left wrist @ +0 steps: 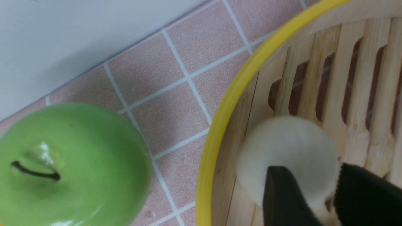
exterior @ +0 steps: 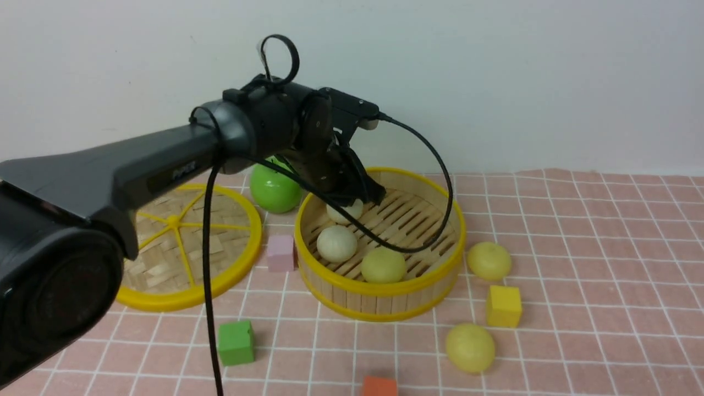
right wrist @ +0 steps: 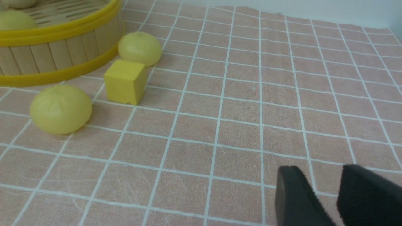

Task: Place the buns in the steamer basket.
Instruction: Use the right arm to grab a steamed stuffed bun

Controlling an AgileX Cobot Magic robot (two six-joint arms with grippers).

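Right claw [right wrist: 323,175] hangs parted and empty over the desk [right wrist: 251,110]. Two yellow buns [exterior: 469,347] lie just outside the steamer basket [exterior: 379,305], yet to be loaded. Three rest inside it. Left claw [left wrist: 314,171] stands parted over the farthest bun [exterior: 345,213], probably to leave it there.

Glossy green apple [exterior: 273,190] near the white wall [exterior: 495,66], flat woven yellow-rimmed lid [exterior: 165,258], pale pink cube [exterior: 281,253], green cube [exterior: 236,342], yellow cube [exterior: 504,306], orange cube [exterior: 379,386], pink gridded worktop [exterior: 594,264]
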